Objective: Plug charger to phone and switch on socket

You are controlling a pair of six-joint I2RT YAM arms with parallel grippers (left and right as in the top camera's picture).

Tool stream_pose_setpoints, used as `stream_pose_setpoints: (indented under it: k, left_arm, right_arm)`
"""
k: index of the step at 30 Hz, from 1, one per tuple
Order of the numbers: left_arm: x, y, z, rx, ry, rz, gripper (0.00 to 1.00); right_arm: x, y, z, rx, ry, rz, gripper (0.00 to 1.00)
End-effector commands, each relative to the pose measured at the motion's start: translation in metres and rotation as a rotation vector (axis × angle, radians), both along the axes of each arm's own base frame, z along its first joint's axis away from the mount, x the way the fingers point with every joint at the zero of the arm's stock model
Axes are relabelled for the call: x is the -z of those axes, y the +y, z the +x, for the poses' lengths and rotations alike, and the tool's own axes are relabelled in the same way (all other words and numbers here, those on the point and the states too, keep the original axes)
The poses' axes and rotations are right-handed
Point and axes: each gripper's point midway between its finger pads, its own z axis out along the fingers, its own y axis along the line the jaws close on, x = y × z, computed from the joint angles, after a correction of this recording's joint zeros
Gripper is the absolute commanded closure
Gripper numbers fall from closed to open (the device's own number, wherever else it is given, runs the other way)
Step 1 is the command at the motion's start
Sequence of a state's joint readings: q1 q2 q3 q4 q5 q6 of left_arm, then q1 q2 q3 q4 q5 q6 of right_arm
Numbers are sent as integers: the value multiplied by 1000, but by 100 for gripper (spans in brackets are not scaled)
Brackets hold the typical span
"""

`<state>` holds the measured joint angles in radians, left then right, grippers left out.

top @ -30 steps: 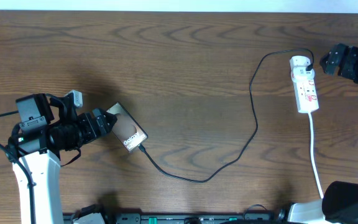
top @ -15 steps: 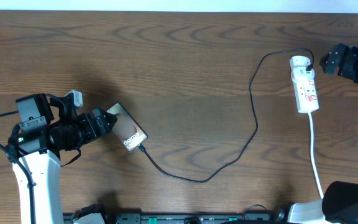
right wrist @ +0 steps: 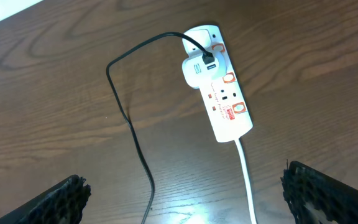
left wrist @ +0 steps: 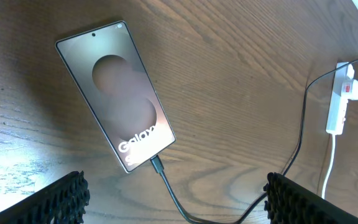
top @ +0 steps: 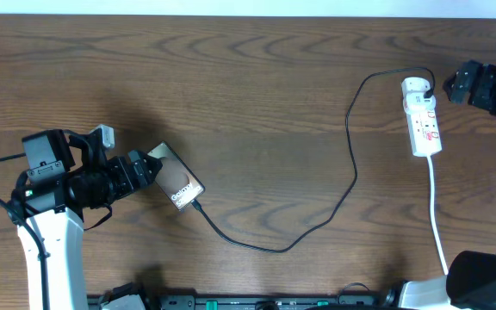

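The phone lies flat on the wood table, screen up with white "Galaxy" lettering. The charger, a thin black cable, has its plug tip seated in the phone's near end. The cable loops across the table to a white adapter on the socket, a white power strip with red switch marks. My left gripper stands open just left of the phone, touching nothing. Right of the socket's far end, my right gripper is open and holds nothing.
The socket's white cord runs toward the front edge at the right. The black cable sags in a wide loop across the middle front of the table. The table's far edge meets a pale strip.
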<state>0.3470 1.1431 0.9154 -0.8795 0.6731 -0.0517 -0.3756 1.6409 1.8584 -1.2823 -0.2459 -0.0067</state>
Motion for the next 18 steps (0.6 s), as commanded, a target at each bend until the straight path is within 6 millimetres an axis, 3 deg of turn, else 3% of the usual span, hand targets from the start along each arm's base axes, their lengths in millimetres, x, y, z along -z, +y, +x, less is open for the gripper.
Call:
stream_pose_setpoints:
  k: [1, 9, 13, 18]
  left_arm:
    - [5, 3, -2, -2, 11, 12, 10]
    - [0, 1, -4, 3, -8, 20, 10]
    - [-2, -4, -12, 30, -47, 126, 10]
    - [-11, -24, -18, 115, -231, 279, 10]
  right_arm:
    - [-3, 1, 0, 9, -5, 1, 1]
    - [-3, 1, 0, 9, -5, 1, 1]
    - [-3, 1, 0, 9, -5, 1, 1]
    - [-3, 1, 0, 9, -5, 1, 1]
